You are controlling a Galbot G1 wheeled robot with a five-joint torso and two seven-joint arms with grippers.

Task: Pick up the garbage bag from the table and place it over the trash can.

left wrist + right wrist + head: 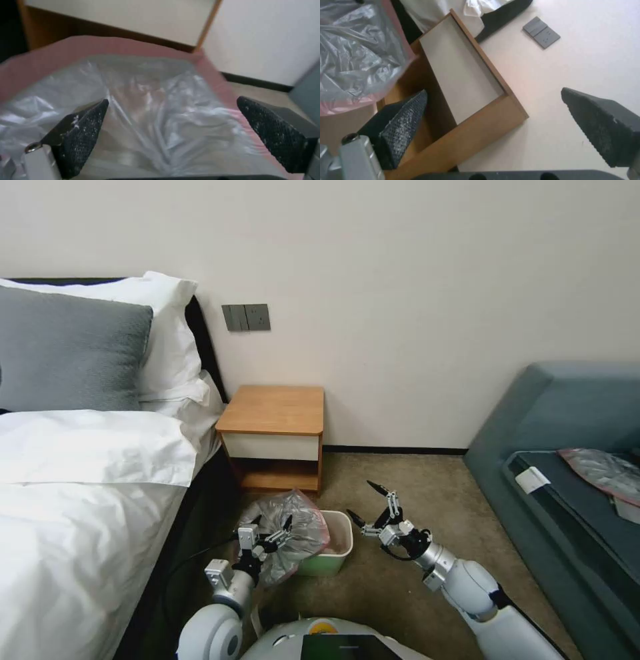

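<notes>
1. On my head feed the bed takes up the left side, with the blue-grey sofa on the right and carpet between them.
2. The table stands against the wall beside the bed; its orange-brown top is bare.
3. The trash can sits on the carpet in front of the table, much lower than it. I see its cream rim and inside on the side toward the right arm.
4. The garbage bag is bunched up over the bed-side half of the trash can, its pink-red rim lying across the can's mouth. The far half of the can is uncovered.
5. A second flat grey bag lies on the sofa, well apart.
6. My left gripper is at the bag on the bed side. In its wrist feed the fingers stand wide apart with the crinkled plastic between them; I can't tell if they touch it.
7. My right gripper hovers just beside the can's other side, spread wide and holding nothing.
</notes>
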